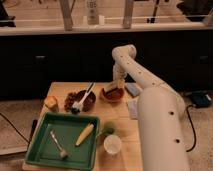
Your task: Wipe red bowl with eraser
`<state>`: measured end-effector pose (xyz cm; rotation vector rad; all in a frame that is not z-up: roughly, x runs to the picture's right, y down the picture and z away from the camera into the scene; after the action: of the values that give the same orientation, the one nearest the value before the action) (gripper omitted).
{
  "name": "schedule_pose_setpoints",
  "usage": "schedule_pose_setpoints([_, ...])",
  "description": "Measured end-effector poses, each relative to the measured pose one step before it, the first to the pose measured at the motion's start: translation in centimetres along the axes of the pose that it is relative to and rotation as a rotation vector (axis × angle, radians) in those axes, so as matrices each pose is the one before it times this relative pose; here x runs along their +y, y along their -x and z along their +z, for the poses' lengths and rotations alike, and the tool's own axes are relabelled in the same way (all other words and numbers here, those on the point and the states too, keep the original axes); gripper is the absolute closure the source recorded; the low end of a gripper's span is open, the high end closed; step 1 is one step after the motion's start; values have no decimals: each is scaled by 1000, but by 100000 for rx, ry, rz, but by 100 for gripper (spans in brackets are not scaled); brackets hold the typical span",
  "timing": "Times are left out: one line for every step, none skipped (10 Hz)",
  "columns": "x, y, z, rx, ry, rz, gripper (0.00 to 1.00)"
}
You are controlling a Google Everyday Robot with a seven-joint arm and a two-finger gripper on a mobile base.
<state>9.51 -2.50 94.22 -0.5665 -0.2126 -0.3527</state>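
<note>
Gripper (116,86) sits low over the back rim of the red bowl (113,95), at the far middle of the wooden table (60,89). My arm bends down to it from above. Open or clamped, I cannot tell. A pale tan bit at my tip, right on the bowl's rear edge, looks like the eraser (110,88); cannot tell if I hold it.

The blue block (133,89) is just right of the red bowl. The dark maroon bowl (79,102) is to the left, near but apart, with a white-handled utensil (85,96) leaning in it. The orange-yellow chunk (51,103) is left of that.

The green tray (37,150) is at the front left and holds a yellow corn-like piece (84,134) and a grey utensil (58,145). The white cup (112,144) is at the front, just right of the tray, with a small green item (107,128) behind it.
</note>
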Motion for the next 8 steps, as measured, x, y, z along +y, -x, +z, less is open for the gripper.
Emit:
schedule_pose_setpoints([724, 622, -212, -1132, 4, -2280, 97])
schedule_pose_setpoints([1004, 711, -70, -867, 666, -2514, 97])
schedule_pose_setpoints([768, 397, -108, -762, 267, -1254, 97])
schedule_pose_setpoints([962, -252, -44, -137, 498, -3, 97])
schedule_pose_setpoints([649, -895, -72, 285, 206, 1111, 97])
schedule_pose_setpoints([494, -1182, 32, 443, 146, 1757, 97])
schedule_pose_setpoints([423, -980, 1, 576, 712, 1727, 97])
schedule_pose_setpoints([126, -727, 81, 579, 424, 1562, 97])
